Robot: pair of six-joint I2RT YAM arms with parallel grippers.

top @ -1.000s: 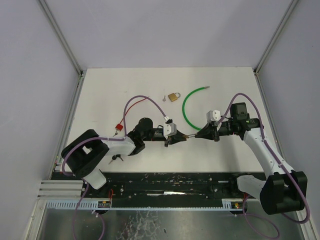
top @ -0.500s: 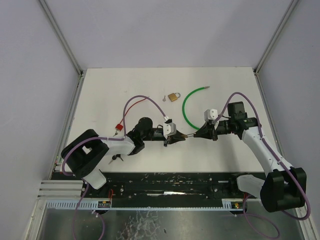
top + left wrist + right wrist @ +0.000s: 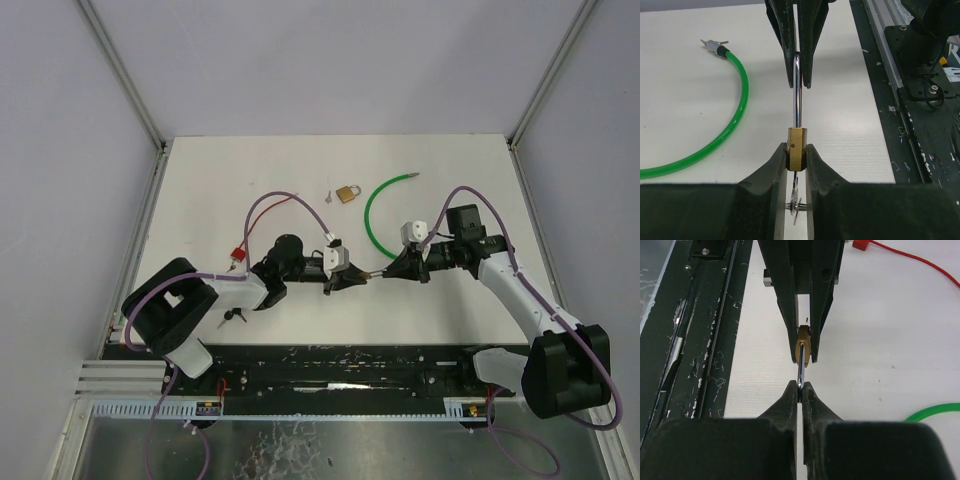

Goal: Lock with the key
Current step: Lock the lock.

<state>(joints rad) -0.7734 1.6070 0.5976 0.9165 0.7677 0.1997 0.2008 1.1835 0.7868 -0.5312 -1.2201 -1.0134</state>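
A black rail [image 3: 340, 365] runs along the near edge of the white table [image 3: 470, 180], with the two arm bases at its ends. Just beyond it on the left, a small dark object [image 3: 232, 316] lies beside the left arm; it is too small to tell what it is. A little farther on the same side sits a red plug [image 3: 237, 253] on a thin red wire.

At mid-table the two tools meet tip to tip, with the padlock [image 3: 796, 140] stretched level between them. The left gripper [image 3: 796, 155] is clamped on the brass body, one finger on each flat side. The right gripper [image 3: 799, 387] is pinched tight on the bend of the steel shackle [image 3: 797, 95]. From above, the body is on the left and the shackle on the right. Both wrist views see the shackle edge-on, so whether it is pushed home in the body cannot be told. In the left wrist view a small key ring [image 3: 795, 204] shows between the left fingers, just behind the body's bottom end. Whether a key sits in the slot cannot be made out.

Just beyond the right gripper, a green cable [image 3: 368, 215] curves in an open arc toward the far right. Left of its far end lies a second padlock [image 3: 348, 193], with a small silvery piece [image 3: 328, 197] just beside it.
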